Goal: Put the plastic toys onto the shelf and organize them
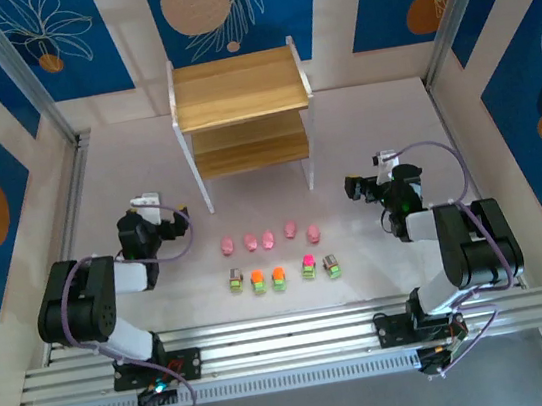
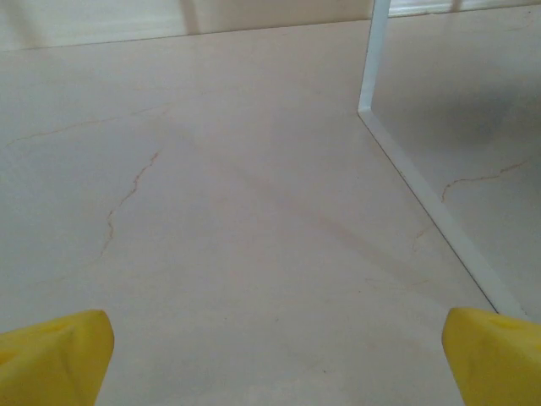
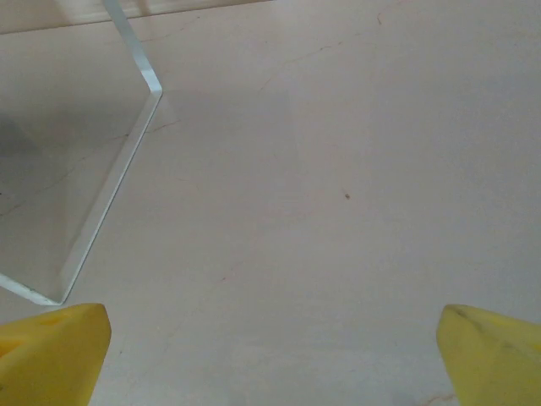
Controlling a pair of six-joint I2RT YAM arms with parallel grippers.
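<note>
The plastic toys lie in two rows on the table between my arms: several pink pig-like figures [image 1: 268, 236] behind, and several green-based blocks [image 1: 279, 278] with orange, magenta or grey tops in front. The shelf [image 1: 242, 116] stands at the back centre, both wooden boards bare. My left gripper [image 1: 146, 212] hovers left of the rows and my right gripper [image 1: 374, 180] right of them. Both are open with nothing between the yellow fingers. In the left wrist view the left gripper [image 2: 275, 326] faces bare table beside the shelf's white leg [image 2: 374, 59]. The right gripper [image 3: 272, 317] faces table by the white foot rail [image 3: 110, 203].
Blue patterned walls and metal posts [image 1: 55, 117] close in the table on three sides. An aluminium rail [image 1: 290, 337] carrying both arm bases runs along the near edge. Open tabletop lies between the toy rows and the shelf's front legs.
</note>
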